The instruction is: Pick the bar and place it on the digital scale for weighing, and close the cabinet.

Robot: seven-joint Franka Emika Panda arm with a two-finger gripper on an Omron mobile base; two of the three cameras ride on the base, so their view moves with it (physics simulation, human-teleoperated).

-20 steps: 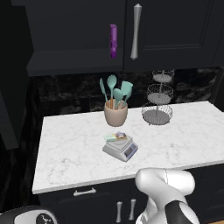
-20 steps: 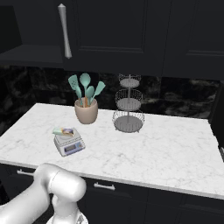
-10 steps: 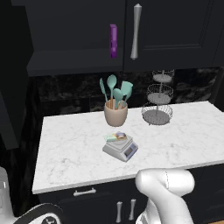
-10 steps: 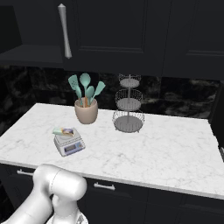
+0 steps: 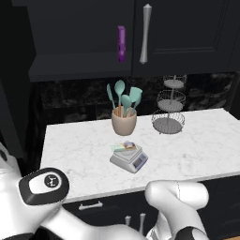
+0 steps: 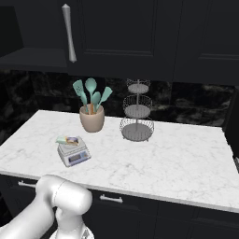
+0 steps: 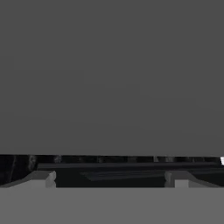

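Two neighbours behind scale (image 5: 129,159): utensil crock (image 5: 124,121), wire stand (image 5: 168,111)

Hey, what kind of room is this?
Most likely a kitchen: a marble counter under black cabinets, a crock of utensils, and a digital scale.

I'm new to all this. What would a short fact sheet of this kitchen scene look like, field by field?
bar: lying on the scale
scale: on the white counter, in front of the utensil pot
cabinet: one door open, purple cylinder at its edge
wire stand: right of the pot
gripper: fingers wide apart, nothing between them
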